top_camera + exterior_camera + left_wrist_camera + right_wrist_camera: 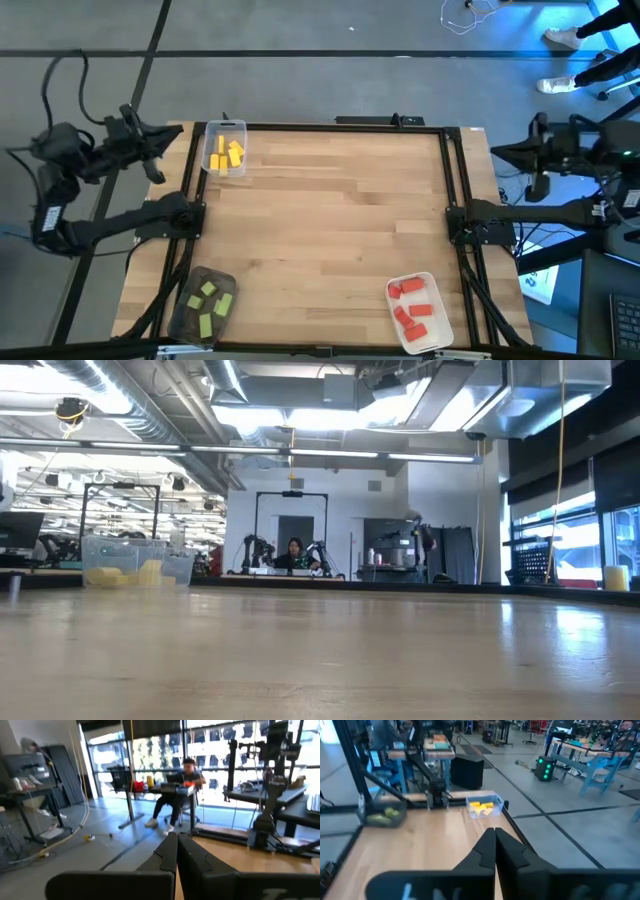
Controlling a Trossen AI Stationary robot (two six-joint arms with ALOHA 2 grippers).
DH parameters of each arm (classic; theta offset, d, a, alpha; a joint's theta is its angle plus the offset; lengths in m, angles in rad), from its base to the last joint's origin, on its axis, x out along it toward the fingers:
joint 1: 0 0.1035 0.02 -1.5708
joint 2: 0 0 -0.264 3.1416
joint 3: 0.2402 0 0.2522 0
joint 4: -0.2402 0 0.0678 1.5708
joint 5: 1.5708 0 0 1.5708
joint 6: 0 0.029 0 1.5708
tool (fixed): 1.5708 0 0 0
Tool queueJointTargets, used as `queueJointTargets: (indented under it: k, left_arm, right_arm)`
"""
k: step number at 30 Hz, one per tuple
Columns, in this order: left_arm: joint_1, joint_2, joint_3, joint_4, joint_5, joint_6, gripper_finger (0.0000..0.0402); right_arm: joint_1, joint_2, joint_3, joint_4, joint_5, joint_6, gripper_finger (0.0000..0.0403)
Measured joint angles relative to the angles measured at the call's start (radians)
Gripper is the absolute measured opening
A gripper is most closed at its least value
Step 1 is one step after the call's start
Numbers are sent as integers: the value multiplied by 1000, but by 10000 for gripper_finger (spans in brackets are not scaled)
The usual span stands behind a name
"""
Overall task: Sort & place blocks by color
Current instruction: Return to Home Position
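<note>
holding yellow, green, red blocks [225, 155] [208, 305] [410, 305]: clear, dark, white bins [226, 124] [222, 278] [445, 320]; hands [176, 850] [495, 845] closed, empty.

The left arm [100, 225] is folded at its side, its left gripper [176, 837] with fingers pressed together (no gap shows). The right arm [560, 212] mirrors it, right gripper [494, 831] likewise closed.

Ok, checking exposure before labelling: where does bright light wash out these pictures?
Left wrist view: the sunlit windows behind the seated person blow out. Low view: ceiling lights glare, the table is evenly lit. High view: even light on the yellow blocks.
</note>
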Motion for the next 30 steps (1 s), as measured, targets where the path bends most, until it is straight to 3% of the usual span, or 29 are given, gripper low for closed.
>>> queueJointTargets:
  k: [10,30]
  left_arm:
    - [0,-80,-318,289,-26,-19,0]
    - [0,-80,-726,786,7,-119,0]
  right_arm:
    - [0,-174,-202,82,44,-19,0]
    - [2,-517,-500,235,36,-25,0]
